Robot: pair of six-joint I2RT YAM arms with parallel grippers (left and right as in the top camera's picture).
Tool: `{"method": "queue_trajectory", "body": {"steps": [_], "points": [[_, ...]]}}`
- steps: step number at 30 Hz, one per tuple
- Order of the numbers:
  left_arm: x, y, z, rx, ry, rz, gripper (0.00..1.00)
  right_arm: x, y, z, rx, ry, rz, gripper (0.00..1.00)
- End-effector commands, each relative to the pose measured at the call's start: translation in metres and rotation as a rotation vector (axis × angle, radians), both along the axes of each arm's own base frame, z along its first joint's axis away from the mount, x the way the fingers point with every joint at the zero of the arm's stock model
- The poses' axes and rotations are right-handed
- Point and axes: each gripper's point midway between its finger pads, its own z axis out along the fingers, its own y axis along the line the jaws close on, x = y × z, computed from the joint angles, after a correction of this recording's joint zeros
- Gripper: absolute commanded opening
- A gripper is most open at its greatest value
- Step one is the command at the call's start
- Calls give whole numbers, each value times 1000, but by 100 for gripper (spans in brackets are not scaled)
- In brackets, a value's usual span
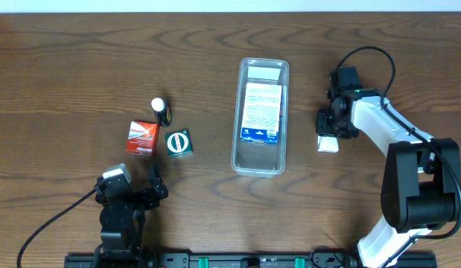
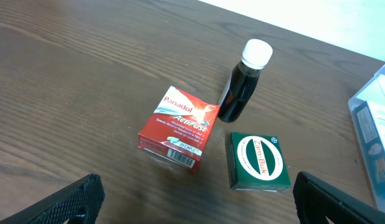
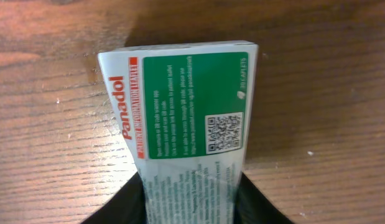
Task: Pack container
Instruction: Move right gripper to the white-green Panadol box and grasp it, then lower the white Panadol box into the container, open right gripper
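Note:
The clear container (image 1: 258,170) lies lengthwise at the table's middle, with a blue-and-white box (image 1: 261,112) flat inside it. To its right, my right gripper (image 1: 328,132) is shut on a white and green Panadol box (image 3: 186,106), which rests on the wood; both black fingers (image 3: 120,202) press its sides. From overhead only the white end of that box (image 1: 328,144) shows. My left gripper (image 2: 195,202) stands open near the front edge, with nothing between its fingers (image 2: 68,202). It sits just short of a red Panadol box (image 2: 176,127) and a green box (image 2: 259,160).
A dark bottle with a white cap (image 2: 245,84) stands behind the red box (image 1: 141,138) and the green box (image 1: 179,143), left of the container. The container's edge (image 2: 375,124) shows at the right of the left wrist view.

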Motion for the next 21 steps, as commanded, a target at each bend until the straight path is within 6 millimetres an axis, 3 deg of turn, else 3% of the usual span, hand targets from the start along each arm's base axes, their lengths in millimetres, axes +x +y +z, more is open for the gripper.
{"method": "queue_trajectory", "body": {"steps": [1,5,9,16,21], "points": [[0,2,-8,14,15,4,98,-7,3,-11,6,40,9,30],[0,2,-8,14,15,4,98,-5,3,2,6,33,9,30],[0,2,-8,14,15,4,98,-1,5,38,11,-9,13,30],[0,2,-8,14,15,4,98,5,34,146,58,-237,79,28],[0,2,-8,14,15,4,98,-2,73,200,133,-409,116,26]]}}
